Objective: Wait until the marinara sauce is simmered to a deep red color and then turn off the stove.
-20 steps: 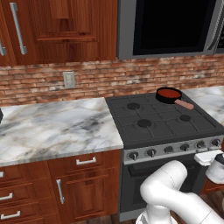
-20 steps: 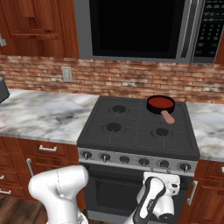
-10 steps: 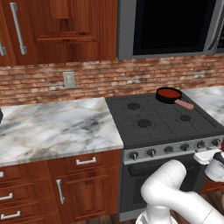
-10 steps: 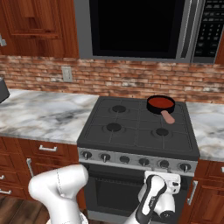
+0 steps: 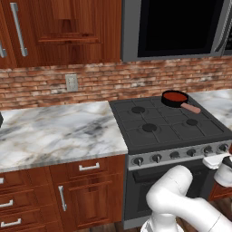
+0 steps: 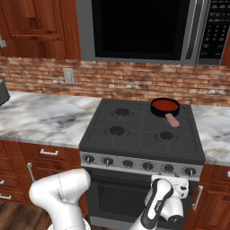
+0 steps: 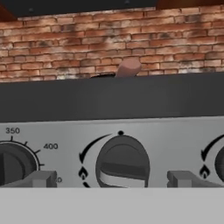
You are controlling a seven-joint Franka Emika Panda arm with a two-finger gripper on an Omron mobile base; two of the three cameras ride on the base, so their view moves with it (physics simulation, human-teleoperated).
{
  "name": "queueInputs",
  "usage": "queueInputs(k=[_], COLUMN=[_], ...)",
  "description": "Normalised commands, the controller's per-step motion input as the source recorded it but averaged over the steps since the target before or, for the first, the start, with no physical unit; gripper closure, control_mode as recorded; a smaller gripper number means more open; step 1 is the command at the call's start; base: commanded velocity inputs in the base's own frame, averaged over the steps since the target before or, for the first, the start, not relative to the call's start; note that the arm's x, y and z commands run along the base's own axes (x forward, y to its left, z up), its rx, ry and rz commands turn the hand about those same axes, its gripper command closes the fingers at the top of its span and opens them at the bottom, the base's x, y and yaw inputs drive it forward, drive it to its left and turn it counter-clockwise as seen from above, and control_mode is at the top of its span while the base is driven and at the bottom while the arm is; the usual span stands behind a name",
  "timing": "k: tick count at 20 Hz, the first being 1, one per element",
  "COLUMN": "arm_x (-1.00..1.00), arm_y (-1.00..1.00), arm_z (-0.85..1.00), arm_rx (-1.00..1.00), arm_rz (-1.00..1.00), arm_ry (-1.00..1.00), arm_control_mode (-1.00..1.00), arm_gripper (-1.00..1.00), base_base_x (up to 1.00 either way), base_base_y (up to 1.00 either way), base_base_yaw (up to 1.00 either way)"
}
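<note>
The marinara sauce (image 6: 164,105) is a flat red disc in a small dark pan on the back right burner of the black stove (image 6: 134,134). The sauce (image 5: 174,96) also shows red from the left side. The pan's reddish-brown handle (image 6: 172,119) points toward the front, and its tip (image 7: 128,67) pokes up over the stove's edge. My gripper (image 7: 113,179) is open, low in front of the steel knob strip. Its fingertips (image 7: 42,178) stand either side of a dark knob (image 7: 123,162). Whether they touch it, I cannot tell.
An oven dial (image 7: 13,164) marked 350 and 400 sits left of that knob, and another burner knob (image 7: 218,161) sits to its right. Marble counter (image 5: 54,131) runs left of the stove, with wood drawers (image 5: 86,170) below. A black-windowed microwave (image 6: 139,29) hangs above.
My hand has crept slightly up toward the knob strip. The pan and sauce have not moved.
</note>
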Motion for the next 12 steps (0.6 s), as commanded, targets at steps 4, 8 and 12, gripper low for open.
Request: queueInputs(k=[4, 8, 12], arm_x=[0.01, 0.01, 0.0], arm_y=[-0.04, -0.03, -0.05], arm_z=[-0.02, -0.03, -0.04], arm_rx=[-0.05, -0.07, -0.06], arm_rz=[0.0, 0.0, 0.0], arm_ry=[0.0, 0.0, -0.01], arm_control_mode=[-1.0, -1.0, -1.0], arm_gripper=[-1.0, -1.0, -1.0], base_base_x=[0.0, 0.0, 0.0], base_base_y=[0.0, 0.0, 0.0], base_base_yaw=[0.0, 0.0, 0.0])
